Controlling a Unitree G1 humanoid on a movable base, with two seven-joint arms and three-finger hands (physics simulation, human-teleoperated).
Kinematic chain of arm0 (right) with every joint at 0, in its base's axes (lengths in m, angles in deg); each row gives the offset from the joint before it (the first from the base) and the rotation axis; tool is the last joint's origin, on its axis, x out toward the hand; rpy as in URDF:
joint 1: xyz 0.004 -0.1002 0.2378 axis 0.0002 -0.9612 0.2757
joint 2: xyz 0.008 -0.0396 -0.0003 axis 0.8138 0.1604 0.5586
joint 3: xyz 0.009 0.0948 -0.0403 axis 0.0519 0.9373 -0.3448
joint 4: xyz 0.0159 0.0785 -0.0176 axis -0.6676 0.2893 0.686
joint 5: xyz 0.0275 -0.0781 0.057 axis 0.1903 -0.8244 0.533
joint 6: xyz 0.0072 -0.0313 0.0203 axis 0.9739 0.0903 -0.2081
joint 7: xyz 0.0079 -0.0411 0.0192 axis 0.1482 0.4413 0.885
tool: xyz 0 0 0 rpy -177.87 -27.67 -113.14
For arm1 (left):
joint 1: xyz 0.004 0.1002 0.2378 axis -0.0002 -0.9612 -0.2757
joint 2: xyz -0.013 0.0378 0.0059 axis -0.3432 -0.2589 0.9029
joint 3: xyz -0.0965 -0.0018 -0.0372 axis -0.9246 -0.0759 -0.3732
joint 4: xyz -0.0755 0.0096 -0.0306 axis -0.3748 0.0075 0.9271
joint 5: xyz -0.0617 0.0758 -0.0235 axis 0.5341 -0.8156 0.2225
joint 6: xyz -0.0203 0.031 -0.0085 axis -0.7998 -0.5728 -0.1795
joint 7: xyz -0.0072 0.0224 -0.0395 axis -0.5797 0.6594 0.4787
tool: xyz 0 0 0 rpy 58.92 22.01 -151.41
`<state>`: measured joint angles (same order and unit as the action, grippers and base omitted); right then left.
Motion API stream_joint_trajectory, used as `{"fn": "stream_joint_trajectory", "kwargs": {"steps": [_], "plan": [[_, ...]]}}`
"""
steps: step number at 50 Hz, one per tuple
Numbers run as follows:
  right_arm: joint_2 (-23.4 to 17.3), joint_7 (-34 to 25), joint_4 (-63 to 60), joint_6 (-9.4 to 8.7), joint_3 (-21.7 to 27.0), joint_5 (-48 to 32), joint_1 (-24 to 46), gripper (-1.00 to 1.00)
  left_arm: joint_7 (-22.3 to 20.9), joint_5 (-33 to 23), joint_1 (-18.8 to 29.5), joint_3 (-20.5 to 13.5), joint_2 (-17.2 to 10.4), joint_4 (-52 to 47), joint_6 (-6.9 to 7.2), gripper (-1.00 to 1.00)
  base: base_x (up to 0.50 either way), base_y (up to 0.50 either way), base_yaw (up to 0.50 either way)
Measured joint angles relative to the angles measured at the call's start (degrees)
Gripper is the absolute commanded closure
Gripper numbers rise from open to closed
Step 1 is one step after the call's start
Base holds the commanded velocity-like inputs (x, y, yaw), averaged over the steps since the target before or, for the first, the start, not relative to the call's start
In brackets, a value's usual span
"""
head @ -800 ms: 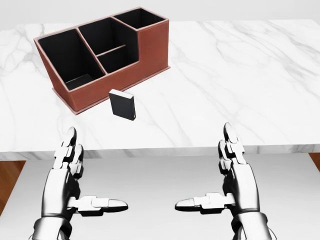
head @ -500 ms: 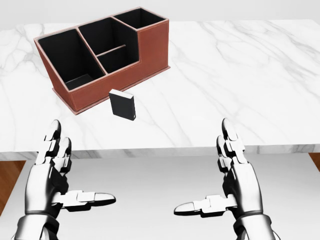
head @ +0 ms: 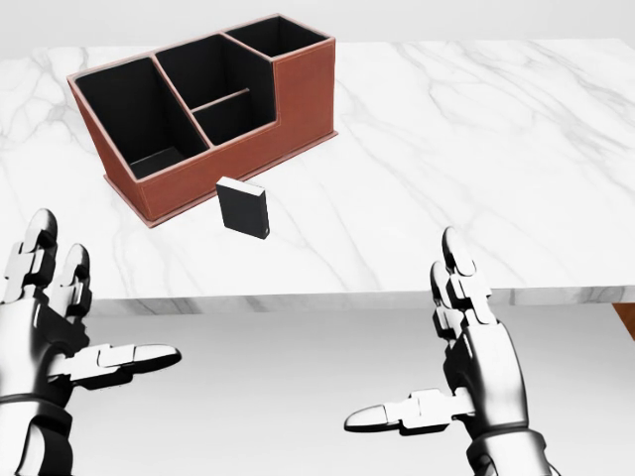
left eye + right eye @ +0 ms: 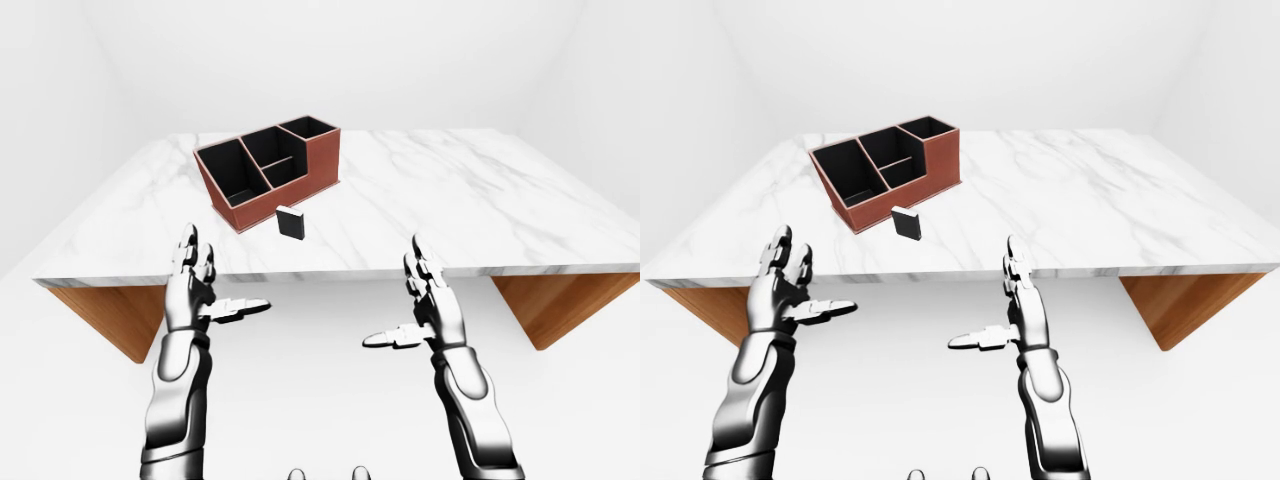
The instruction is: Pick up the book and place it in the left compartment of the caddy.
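Head view, table: white marble top (image 3: 476,149), veined grey, with wooden sides in the eye views.
Caddy (image 3: 298,89): reddish-brown leather-look box, black inside, upper left of frame, four compartments.
Book (image 3: 243,208): small, black, upright on the marble, just below the caddy, apart from it.
Left hand (image 3: 45,317): lower left, metallic, fingers spread wide, holding nothing.
Right hand (image 3: 466,347): lower right, fingers wide apart, empty.

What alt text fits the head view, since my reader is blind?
A small black book stands upright on a white marble table beside a brown, empty caddy. Below, the left robot hand and right robot hand are open, holding nothing.
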<state>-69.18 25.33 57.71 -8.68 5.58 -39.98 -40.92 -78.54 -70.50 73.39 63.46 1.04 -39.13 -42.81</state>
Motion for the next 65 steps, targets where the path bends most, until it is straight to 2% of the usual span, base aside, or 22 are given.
{"fn": "stream_joint_trajectory", "kwargs": {"steps": [7, 13, 34, 48, 65], "plan": [[0.08, 0.38, -3.65, -1.73, -0.82, -0.69, -1.2, -1.0, 0.62, 1.9, 1.47, -1.88, -1.39, 0.72, 0.0, -1.0, 0.0, 0.0, 0.0], [0.08, 0.83, -8.6, -4.14, -1.96, -1.41, -2.83, -1.0, 1.14, 3.04, 2.03, -2.92, -2.18, 0.51, 0.0, -1.0, 0.0, 0.0, 0.0], [-1.63, 2.98, -31.27, -4.14, -7.64, -6.26, -9.65, -1.0, 2.2, 5.51, 3.62, -5.81, -4.43, 0.57, 0.0, -1.0, 0.0, 0.0, 0.0], [-2.77, 4.1, -40.36, -4.14, -9.68, -8.79, -12.34, -1.0, 3.07, 7.37, 3.94, -7.89, -5.74, -0.83, 0.0, -1.0, 0.0, 0.0, 0.0], [-3.23, 4.24, -43.61, -4.14, -10.33, -10.68, -13.49, -1.0, 3.57, 8.19, 3.88, -8.69, -6.14, -1.86, 0.0, -1.0, 0.0, 0.48, 0.0]]}}
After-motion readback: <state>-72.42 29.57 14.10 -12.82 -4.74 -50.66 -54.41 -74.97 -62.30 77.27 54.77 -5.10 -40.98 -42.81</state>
